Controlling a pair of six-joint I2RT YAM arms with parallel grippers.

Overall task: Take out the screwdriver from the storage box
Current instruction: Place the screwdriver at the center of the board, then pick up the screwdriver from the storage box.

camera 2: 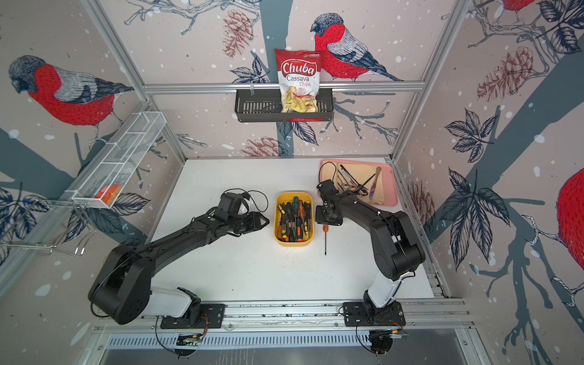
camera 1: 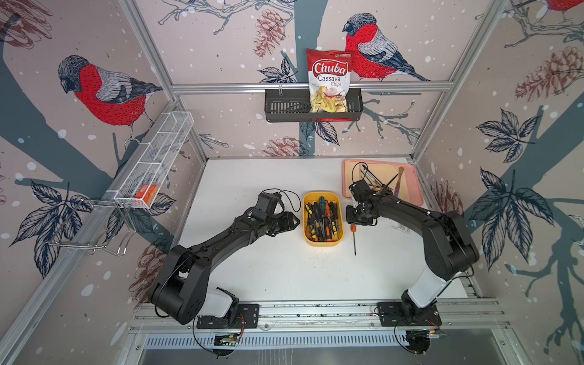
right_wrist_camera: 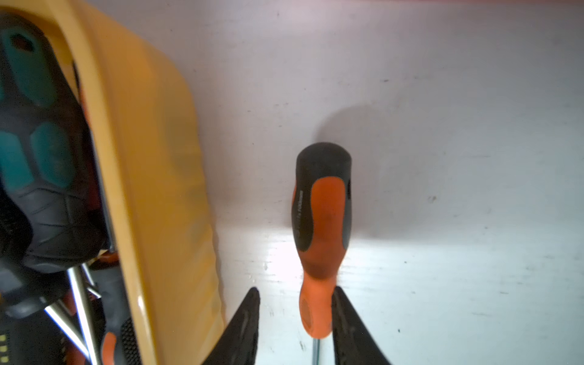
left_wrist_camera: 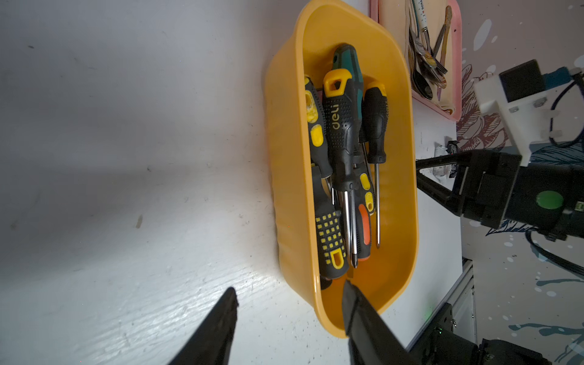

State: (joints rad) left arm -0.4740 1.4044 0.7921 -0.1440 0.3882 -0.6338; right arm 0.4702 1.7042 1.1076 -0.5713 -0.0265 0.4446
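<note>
- Right gripper [right_wrist_camera: 297,290]: jaws parted astride the neck of the orange screwdriver [right_wrist_camera: 322,205], nothing clamped.
- Screwdriver seen flat on table [right_wrist_camera: 442,126], just beside storage box [right_wrist_camera: 164,158], outside it.
- Jaws should be spread clear, then lifted straight up so the handle isn't dragged or rolled.

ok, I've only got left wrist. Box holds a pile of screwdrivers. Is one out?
Observer: Yes. In a top view, an orange-handled screwdriver lies on the table just outside the storage box, on the right arm's side.
Operator: Right hand gripping it?
Observer: No. In the right wrist view, the right hand straddles the handle's neck with its jaws apart and a gap showing on one side.
Operator: Which way does it lie?
Observer: Alongside the box's long side, tip toward the robot's bases.
</note>
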